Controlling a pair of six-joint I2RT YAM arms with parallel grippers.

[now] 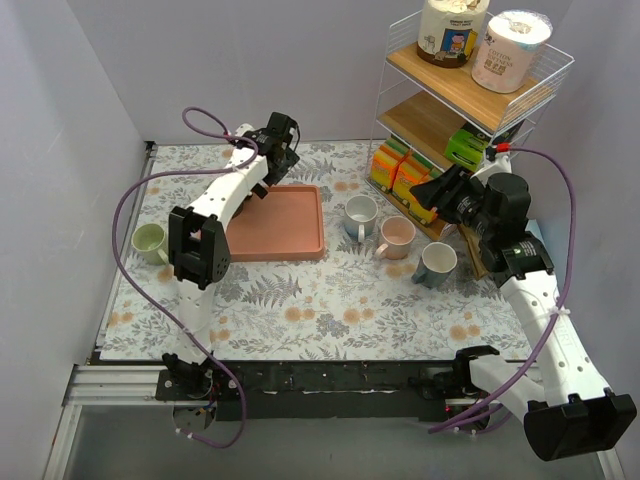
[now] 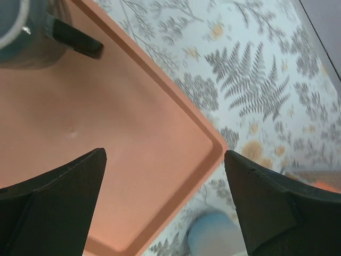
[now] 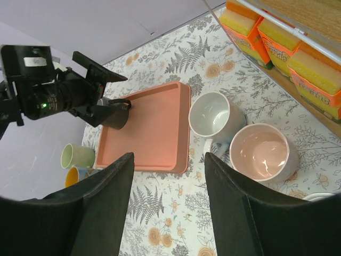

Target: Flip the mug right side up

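1. Salmon-pink plastic makes up the tray (image 1: 290,232), which lies on the fern-patterned counter (image 1: 330,300), left of centre in the top view.
2. On the tray's far left corner stands the dark grey mug (image 3: 114,116), its black handle sticking out sideways. In the top view the left arm (image 1: 215,205) hides it.
3. From the left wrist, the dark grey mug sits at the upper left of the frame with a pale ring on its end. I cannot tell whether that ring is the mouth or the base.
4. Over the tray's bare floor hangs the left tool (image 2: 165,156), its fingers spread wide and holding nothing. The dark grey mug is near it but not between the fingers.
5. At the counter's right side, near the wire shelf (image 1: 470,95), the right tool (image 3: 169,160) is raised, partly open and empty, well apart from the dark grey mug.
6. Right of the tray, 3 mugs stand upright on the counter: the white mug (image 1: 360,215) just beside the tray's edge, the pink mug (image 1: 396,237) next to it, and the blue-grey mug (image 1: 436,264) nearer the right arm.
7. By the counter's left edge the pale green mug (image 1: 150,243) stands upright. The right wrist view shows a yellow mug (image 3: 72,176) just beside it.
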